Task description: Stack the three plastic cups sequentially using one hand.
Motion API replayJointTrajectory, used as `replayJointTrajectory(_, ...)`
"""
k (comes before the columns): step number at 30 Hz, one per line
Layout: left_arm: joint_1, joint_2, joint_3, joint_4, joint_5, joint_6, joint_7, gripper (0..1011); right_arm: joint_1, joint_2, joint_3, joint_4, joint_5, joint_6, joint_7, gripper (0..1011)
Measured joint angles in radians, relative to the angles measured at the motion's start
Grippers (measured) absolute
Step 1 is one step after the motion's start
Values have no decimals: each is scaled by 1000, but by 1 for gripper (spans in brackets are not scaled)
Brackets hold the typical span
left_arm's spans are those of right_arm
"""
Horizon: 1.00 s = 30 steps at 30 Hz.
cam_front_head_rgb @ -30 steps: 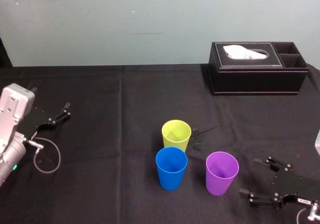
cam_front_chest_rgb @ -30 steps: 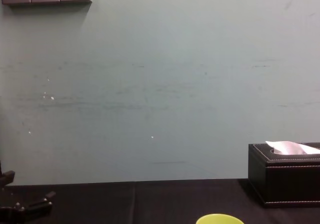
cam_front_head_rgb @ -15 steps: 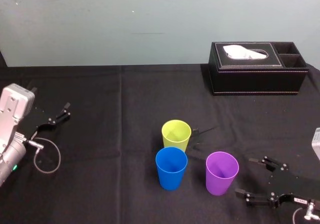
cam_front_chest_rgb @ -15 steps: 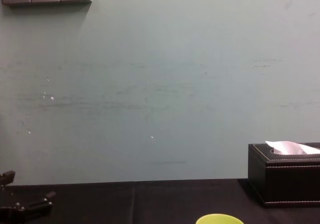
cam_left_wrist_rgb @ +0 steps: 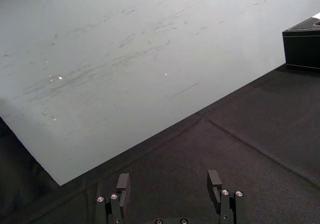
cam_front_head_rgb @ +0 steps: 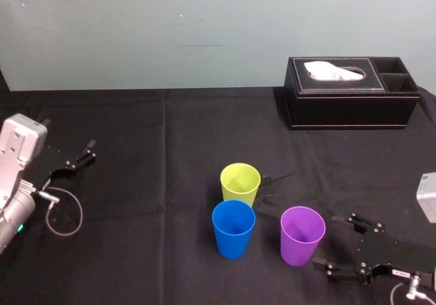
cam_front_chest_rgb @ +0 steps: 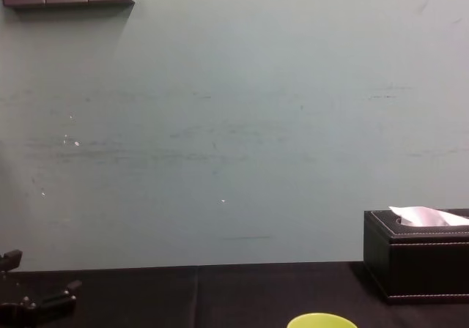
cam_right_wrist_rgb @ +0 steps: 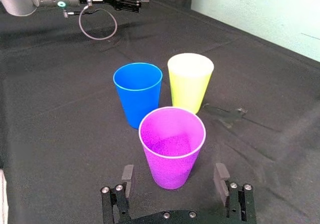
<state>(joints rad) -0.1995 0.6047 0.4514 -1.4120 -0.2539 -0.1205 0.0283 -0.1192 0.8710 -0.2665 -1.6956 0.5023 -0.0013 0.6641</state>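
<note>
On the black cloth surface (cam_front_head_rgb: 150,203), three smooth, tapered plastic tumblers stand upright with mouths up, each one separate. The yellow-green cup (cam_front_head_rgb: 240,182) is at the back, the blue cup (cam_front_head_rgb: 233,228) is just in front of it and nearly touching, and the purple cup (cam_front_head_rgb: 302,235) is off to the right. Down low, just right of the purple one, the right pincer (cam_front_head_rgb: 325,242) has its flat black fingers spread wide, gripping nothing. Far left, the left pincer (cam_front_head_rgb: 87,152) is parked, spread open too. Back right there's a boxy black tissue box (cam_front_head_rgb: 351,92) with white stitching and a white tissue (cam_front_head_rgb: 332,71) poking out.
</note>
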Motion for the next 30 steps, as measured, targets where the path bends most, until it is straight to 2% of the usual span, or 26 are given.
replayJointTrajectory(30, 0, 0, 0, 0, 0, 0, 0, 1010, 72, -60, -62, 30, -30, 26, -33, 1004)
